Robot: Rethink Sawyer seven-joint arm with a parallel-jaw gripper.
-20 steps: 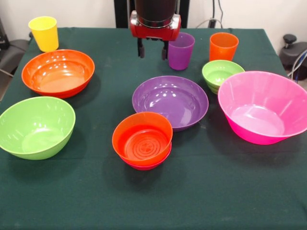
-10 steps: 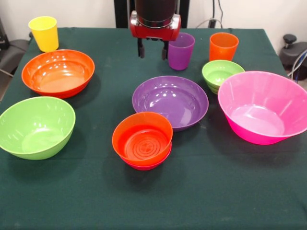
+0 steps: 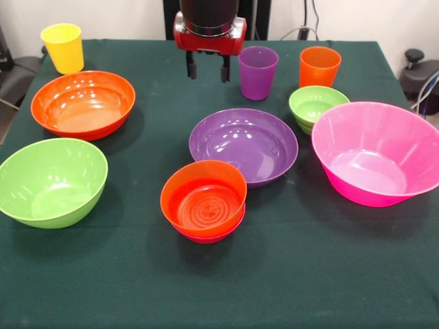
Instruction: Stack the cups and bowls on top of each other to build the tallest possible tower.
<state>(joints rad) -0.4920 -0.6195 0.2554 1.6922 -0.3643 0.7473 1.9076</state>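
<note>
My gripper (image 3: 206, 70) hangs open and empty above the far middle of the table, left of the purple cup (image 3: 258, 72). The orange cup (image 3: 319, 66) stands at the far right, the yellow cup (image 3: 63, 47) at the far left. The tower (image 3: 204, 201) stands near the front centre: a small orange bowl nested in a small red-magenta bowl. The purple bowl (image 3: 243, 145) lies in the middle. The small green bowl (image 3: 318, 107) and the huge pink bowl (image 3: 376, 152) are on the right. The large orange bowl (image 3: 83, 103) and the lime green bowl (image 3: 51, 181) are on the left.
The table is covered with a dark green cloth (image 3: 288, 274). The robot's black pedestal (image 3: 171, 17) stands behind the far edge. A dark object (image 3: 420, 72) sits off the table at the right.
My gripper has moved a little to the left and up, away from the purple cup. The cups and bowls have not moved.
</note>
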